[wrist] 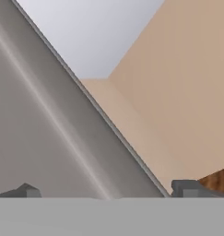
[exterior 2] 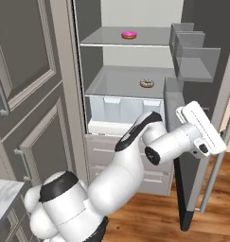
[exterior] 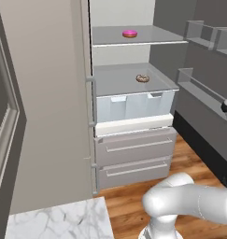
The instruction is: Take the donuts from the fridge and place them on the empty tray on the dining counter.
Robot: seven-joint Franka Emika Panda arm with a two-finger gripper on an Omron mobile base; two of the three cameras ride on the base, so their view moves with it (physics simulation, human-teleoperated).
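The arm (exterior 2: 111, 179) rises from its rounded base joint at lower left of the right base view, runs up and to the right, and bends at a dark-banded elbow (exterior 2: 137, 130). From the elbow the forearm extends right to the wrist (exterior 2: 175, 144), which carries the flat white hand (exterior 2: 201, 127), tilted with its upper end to the left. In the left base view a thick white link (exterior: 189, 200) crosses the lower right. In the hand view the gripper (wrist: 106, 190) has its two dark fingertips (wrist: 185, 188) spread fully apart, with nothing between them.
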